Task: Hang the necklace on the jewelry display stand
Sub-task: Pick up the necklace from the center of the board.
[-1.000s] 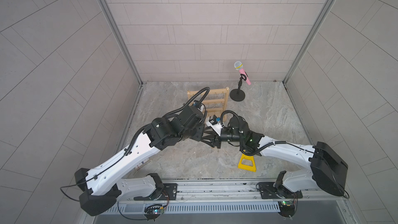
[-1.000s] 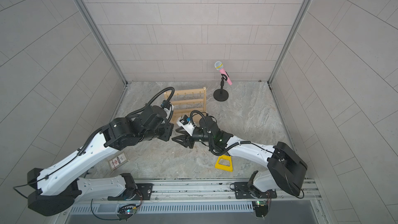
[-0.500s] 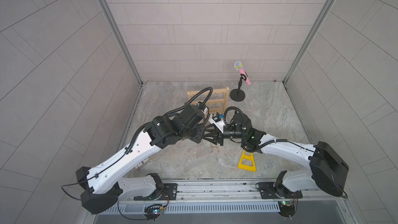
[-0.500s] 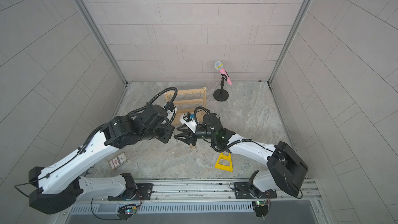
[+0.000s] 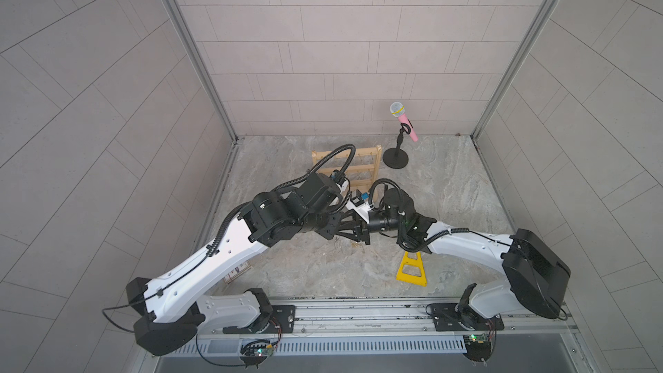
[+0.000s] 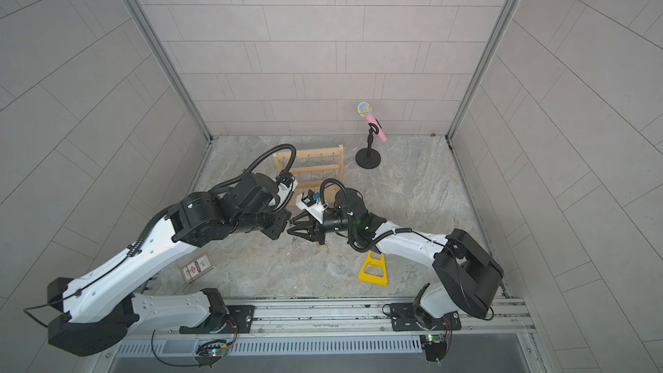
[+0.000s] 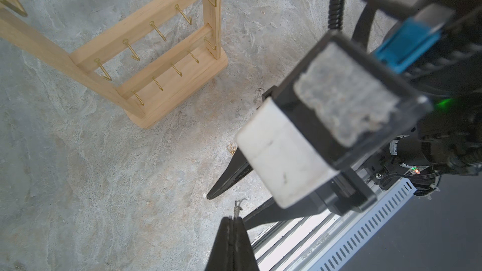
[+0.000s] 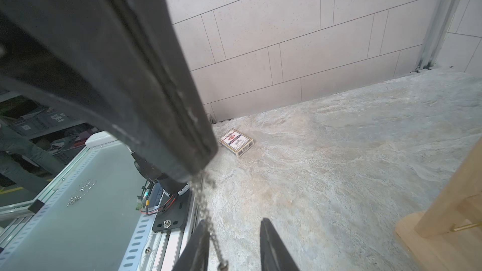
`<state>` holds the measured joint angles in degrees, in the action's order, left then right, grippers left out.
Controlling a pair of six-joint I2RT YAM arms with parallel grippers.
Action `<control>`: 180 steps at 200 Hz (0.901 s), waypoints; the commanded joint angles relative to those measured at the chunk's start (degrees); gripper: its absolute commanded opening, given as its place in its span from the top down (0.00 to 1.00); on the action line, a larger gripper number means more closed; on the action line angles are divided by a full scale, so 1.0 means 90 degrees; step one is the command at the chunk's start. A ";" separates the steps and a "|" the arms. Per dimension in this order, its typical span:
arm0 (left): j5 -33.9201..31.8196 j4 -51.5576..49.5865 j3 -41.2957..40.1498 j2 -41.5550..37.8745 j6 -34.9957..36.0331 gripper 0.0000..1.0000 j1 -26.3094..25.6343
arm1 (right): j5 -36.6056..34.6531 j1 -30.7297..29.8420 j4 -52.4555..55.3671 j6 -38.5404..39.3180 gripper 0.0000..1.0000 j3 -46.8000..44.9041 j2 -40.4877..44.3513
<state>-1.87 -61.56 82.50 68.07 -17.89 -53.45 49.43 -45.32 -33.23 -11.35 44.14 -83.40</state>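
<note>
Right end effector has narrowed, still spread, around the necklace the left end effector pinches — likely a second hold before the jewelry display stand at 12 o'clock.

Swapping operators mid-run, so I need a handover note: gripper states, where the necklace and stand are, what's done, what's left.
Grippers: the left gripper is shut on the necklace, with the chain dangling from its tip. The right gripper is open, jaws either side of the hanging chain, not gripping.
Things: the jewelry display stand is upright just beyond both grippers. The hooks in view are bare.
Done: necklace gripped.
Left: carry the chain to a hook, loop it on, release.
</note>
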 commanded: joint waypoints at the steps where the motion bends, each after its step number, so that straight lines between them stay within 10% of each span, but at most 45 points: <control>1: -0.0040 -0.0175 0.0238 0.0017 0.0196 1.00 -0.0020 | 0.0264 0.0008 -0.0349 0.0018 0.71 0.0123 -0.0051; 180: -0.0465 -0.0233 0.0381 -0.0092 0.0191 1.00 -0.0024 | 0.0472 0.0023 -0.0671 -0.0135 0.86 0.0064 -0.0299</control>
<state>-4.36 -62.87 84.31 68.05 -16.99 -53.45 52.53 -45.30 -37.12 -12.91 44.14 -85.52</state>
